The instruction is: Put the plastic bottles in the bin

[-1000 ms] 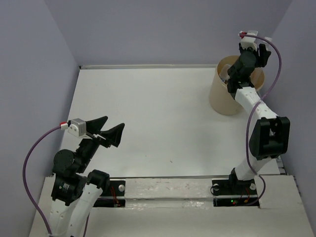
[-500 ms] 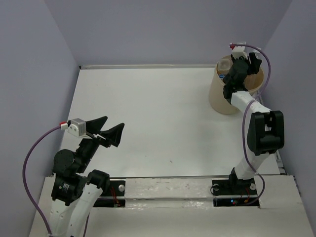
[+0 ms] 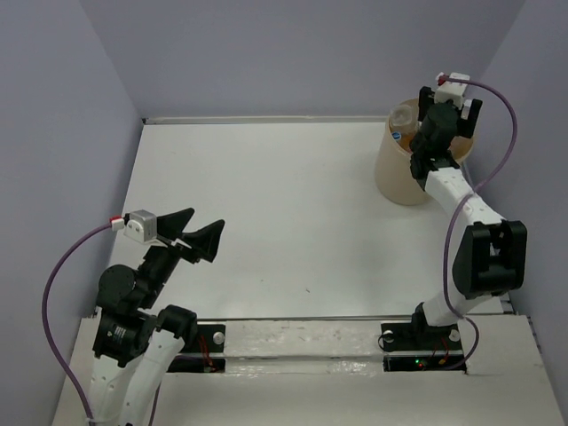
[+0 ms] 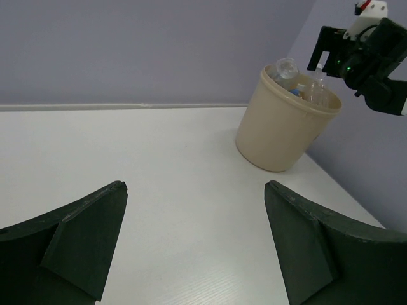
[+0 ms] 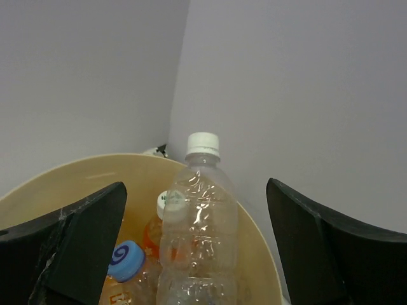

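Jaws of both the right gripper [image 5: 196, 185], above the bin [image 5: 76, 173], and the left gripper [image 4: 195, 185], well apart from it, are spread, empty. Inside, the bottles [image 5: 198, 219] are partly hidden by its wall.

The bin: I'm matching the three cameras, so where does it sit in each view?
Top external: the bin stands at the upper right.
Left wrist: the bin is right of centre, upper half.
Right wrist: the bin's rim curves across the bottom.
Shared landmark: the plastic bottles poking above its rim.
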